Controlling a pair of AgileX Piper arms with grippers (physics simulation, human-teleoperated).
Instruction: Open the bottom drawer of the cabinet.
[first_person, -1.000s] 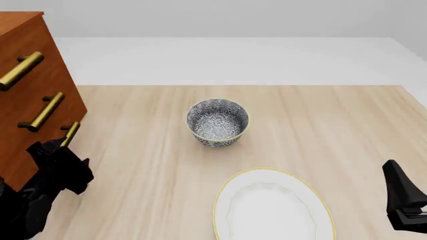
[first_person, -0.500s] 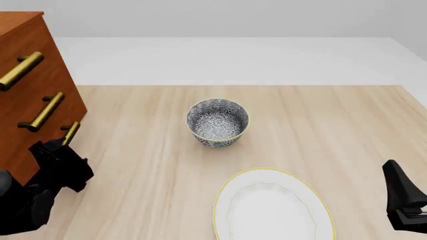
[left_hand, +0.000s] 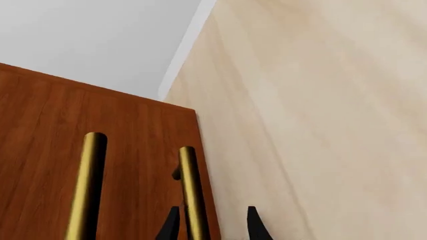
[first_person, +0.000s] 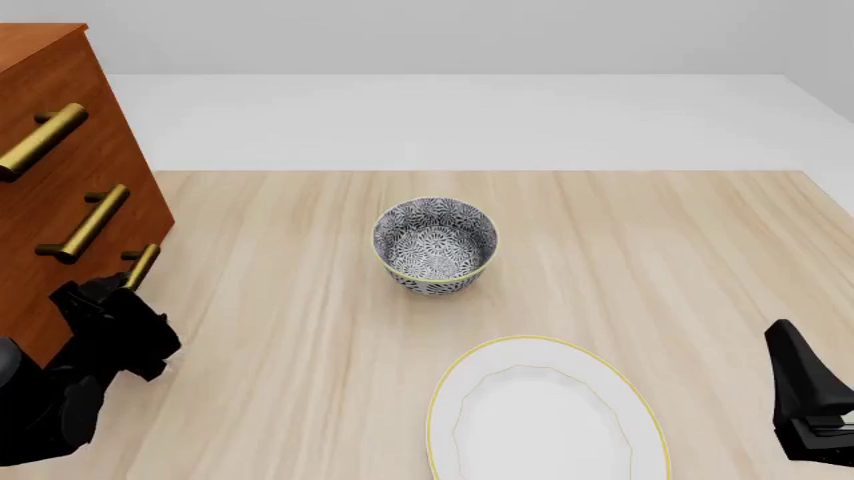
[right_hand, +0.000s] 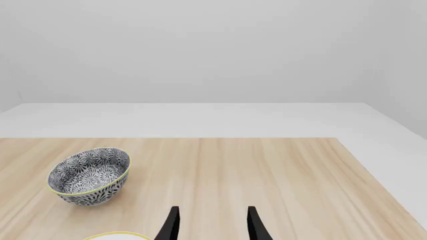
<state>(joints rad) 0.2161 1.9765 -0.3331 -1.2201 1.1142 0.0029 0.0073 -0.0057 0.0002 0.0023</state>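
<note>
Left gripper (left_hand: 211, 227) at the handle of the bottom drawer (first_person: 83, 300)

The cabinet (first_person: 60, 160) stands at the table's (first_person: 641, 260) left edge, the bottom drawer lowest in it and not visibly pulled out. The left gripper's jaws are apart with the brass handle (left_hand: 192, 192) between them, not yet pressed. The right gripper (right_hand: 211, 227) is also open, empty, well apart from the bowl (first_person: 435, 245) and plate (first_person: 545, 412)

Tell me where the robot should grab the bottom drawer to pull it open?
Grab the brass bar handle on the bottom drawer, coming straight at the drawer's front. The bar stands off the wood, so the left gripper's jaws can fit around it.
</note>
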